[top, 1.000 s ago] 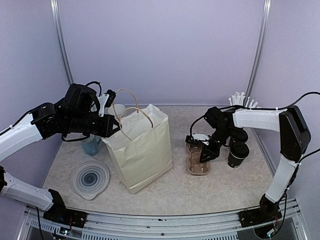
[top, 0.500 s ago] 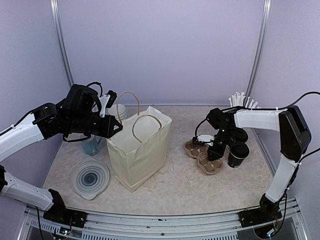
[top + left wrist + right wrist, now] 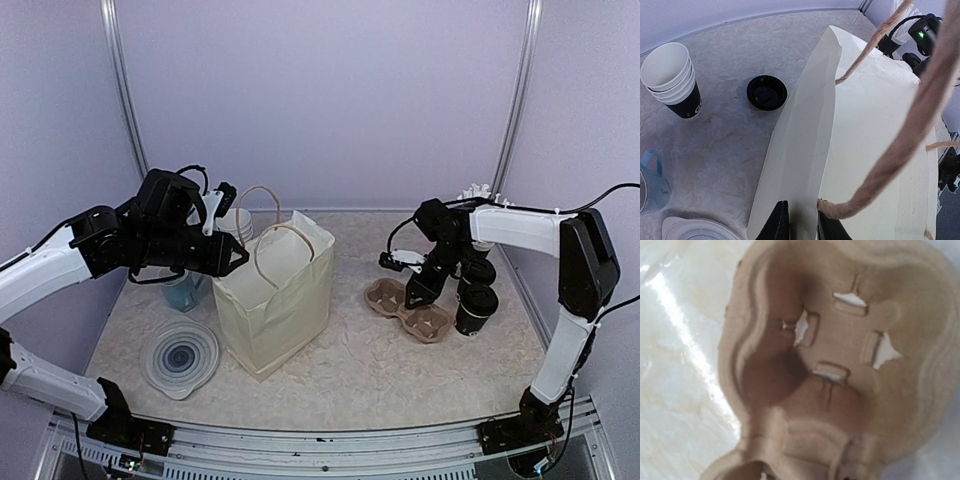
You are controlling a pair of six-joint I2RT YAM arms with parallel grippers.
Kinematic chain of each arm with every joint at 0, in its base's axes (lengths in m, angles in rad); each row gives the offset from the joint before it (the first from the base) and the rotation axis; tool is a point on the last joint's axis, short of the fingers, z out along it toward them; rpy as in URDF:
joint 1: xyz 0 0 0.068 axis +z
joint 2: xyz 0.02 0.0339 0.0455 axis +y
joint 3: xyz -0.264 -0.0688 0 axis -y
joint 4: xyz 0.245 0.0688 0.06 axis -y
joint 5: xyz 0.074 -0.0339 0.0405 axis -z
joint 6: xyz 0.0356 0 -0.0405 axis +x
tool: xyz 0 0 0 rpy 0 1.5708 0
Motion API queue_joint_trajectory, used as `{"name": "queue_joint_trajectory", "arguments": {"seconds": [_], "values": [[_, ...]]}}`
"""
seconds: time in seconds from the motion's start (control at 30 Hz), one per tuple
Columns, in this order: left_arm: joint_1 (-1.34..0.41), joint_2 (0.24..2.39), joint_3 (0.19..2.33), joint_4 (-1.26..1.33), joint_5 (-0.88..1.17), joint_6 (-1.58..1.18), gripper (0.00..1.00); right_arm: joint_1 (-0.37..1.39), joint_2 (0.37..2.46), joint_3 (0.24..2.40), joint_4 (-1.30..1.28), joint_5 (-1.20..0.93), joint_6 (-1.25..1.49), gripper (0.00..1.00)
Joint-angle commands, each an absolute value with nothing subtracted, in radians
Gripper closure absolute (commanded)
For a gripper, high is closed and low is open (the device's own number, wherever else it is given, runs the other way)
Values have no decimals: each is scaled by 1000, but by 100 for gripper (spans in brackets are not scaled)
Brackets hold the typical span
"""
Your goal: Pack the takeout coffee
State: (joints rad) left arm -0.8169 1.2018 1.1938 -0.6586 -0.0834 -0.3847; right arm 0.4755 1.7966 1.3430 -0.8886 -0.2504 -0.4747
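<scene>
The brown pulp carrier tray (image 3: 428,322) (image 3: 840,340) lies flat on the table, right of centre. My right gripper (image 3: 418,291) hovers just over its middle; its fingers do not show in the right wrist view, which the tray fills. Two lidded black coffee cups (image 3: 476,308) (image 3: 483,271) stand right of the tray. A cream paper bag (image 3: 275,305) (image 3: 875,135) with rope handles stands upright and open. My left gripper (image 3: 236,262) (image 3: 802,226) has a finger on each side of the bag's left rim, part open around the paper wall.
A stack of lidless cups (image 3: 237,222) (image 3: 671,80) and a loose black lid (image 3: 767,92) sit behind the bag. A black cup of white straws (image 3: 480,196) stands at the back right. A clear round lid (image 3: 180,358) and a blue object (image 3: 180,290) lie at the front left.
The tray, held tilted a second ago, now lies flat and the right gripper has lifted off it. The bag shifted left and stands more upright and wider open.
</scene>
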Motion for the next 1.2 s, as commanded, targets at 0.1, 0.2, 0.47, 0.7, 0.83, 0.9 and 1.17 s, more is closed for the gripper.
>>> {"name": "queue_joint_trajectory", "arguments": {"seconds": [0.1,0.2,0.47,0.7,0.83,0.9,1.17], "values": [[-815,1219,1226,-651,-93,-366,77,477,1856,1385,-920,-264,-443,58],[-815,1224,1228,-649,-94,-365,76,480,1869,1388,-921,-254,-442,55],[-814,1235,1239,-648,-98,-364,71,489,1901,1393,-911,-211,-425,53],[-813,1238,1254,-647,-107,-364,69,510,1925,1403,-913,-204,-419,54],[-813,1239,1262,-641,-116,-361,69,517,1931,1407,-915,-195,-417,64],[-811,1242,1268,-643,-118,-358,69,517,1927,1410,-915,-186,-417,72],[-782,1260,1294,-644,-88,-329,76,517,1817,1452,-945,-242,-449,75]]}}
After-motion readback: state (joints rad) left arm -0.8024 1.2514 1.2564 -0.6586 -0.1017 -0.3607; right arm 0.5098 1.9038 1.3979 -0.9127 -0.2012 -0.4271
